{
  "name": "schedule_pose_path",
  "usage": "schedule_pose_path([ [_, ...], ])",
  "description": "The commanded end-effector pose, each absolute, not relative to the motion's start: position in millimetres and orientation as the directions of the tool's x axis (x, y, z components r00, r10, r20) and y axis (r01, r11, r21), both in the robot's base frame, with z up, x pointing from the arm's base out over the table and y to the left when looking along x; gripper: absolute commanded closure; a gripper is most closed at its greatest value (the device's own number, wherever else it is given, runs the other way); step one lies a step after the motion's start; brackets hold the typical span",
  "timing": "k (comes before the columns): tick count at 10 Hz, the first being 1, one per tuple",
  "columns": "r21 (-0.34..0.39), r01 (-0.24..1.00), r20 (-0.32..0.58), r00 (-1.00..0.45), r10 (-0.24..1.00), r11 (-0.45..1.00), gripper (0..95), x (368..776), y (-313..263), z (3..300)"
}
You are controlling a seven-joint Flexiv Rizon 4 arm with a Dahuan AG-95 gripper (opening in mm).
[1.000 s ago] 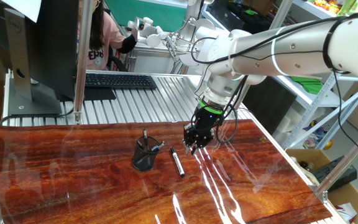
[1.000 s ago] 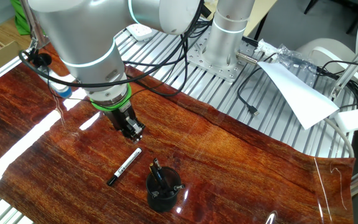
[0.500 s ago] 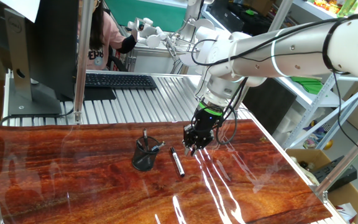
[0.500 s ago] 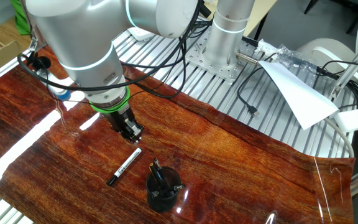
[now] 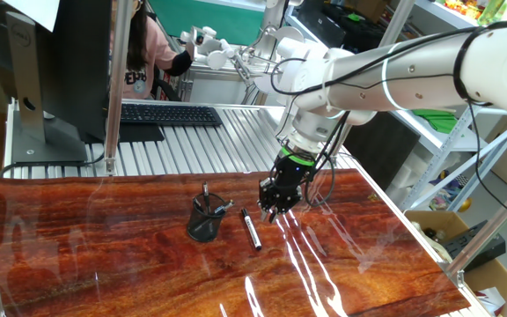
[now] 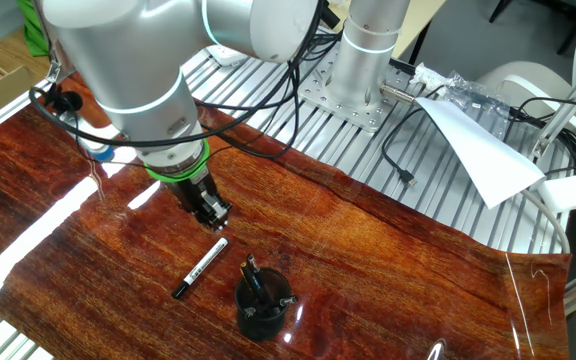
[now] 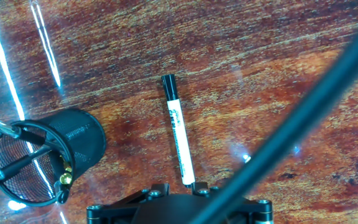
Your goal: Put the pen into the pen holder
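The pen (image 5: 251, 230) lies flat on the reddish wood table, just right of the pen holder (image 5: 205, 220) and apart from it. It has a black cap end and a white barrel (image 7: 177, 130). From the other side the pen (image 6: 200, 268) lies left of the black mesh pen holder (image 6: 264, 305). My gripper (image 5: 268, 212) hovers low over the table by the pen's white end, pointing down. Its fingers stand a narrow gap apart with nothing between them. In the hand view only the gripper's (image 7: 180, 186) base shows, at the pen's near end, and the pen holder (image 7: 48, 162) sits at lower left.
Dark pens (image 7: 5, 127) lean inside the holder. A black cable (image 7: 291, 124) crosses the hand view on the right. A keyboard (image 5: 170, 114) and a monitor (image 5: 51, 70) stand on the slatted bench behind the table. A white sheet (image 6: 478, 150) lies by the arm's base.
My gripper has come down a little. The pen and the holder have not moved.
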State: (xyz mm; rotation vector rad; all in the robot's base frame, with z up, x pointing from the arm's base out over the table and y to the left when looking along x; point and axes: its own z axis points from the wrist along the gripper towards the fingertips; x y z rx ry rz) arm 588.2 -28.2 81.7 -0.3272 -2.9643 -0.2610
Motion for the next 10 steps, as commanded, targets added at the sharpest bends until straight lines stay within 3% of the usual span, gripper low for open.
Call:
schedule_pose_path([
  [1, 0.157, 0.228, 0.164, -0.966, 0.202, 0.961, 76.0, 589, -28, 78],
  [9, 0.176, 0.280, 0.215, -0.946, 0.241, 0.944, 76.0, 598, -32, 66],
  [10, 0.175, 0.282, 0.217, -0.945, 0.243, 0.943, 95.0, 598, -32, 67],
])
